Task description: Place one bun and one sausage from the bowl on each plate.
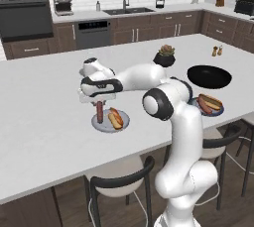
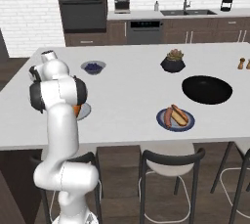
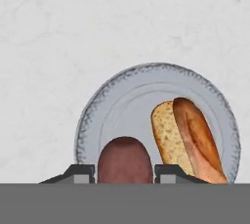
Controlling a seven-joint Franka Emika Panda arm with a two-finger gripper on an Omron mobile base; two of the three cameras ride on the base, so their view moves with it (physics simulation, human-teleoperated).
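The sausage (image 3: 125,161) lies roughly level between the fingertips (image 3: 80,173) of the gripper (image 1: 99,103), pinched near one end and held over the pale grey plate (image 3: 117,98), a hold that looks meant to lower it beside the bun (image 3: 188,139) already lying on that plate. Further along the counter (image 1: 44,122), the blue-rimmed plate (image 2: 188,122) already carries its own bun and sausage side by side, and the black bowl (image 2: 207,90) behind it looks empty, so this appears to be the last piece to set down
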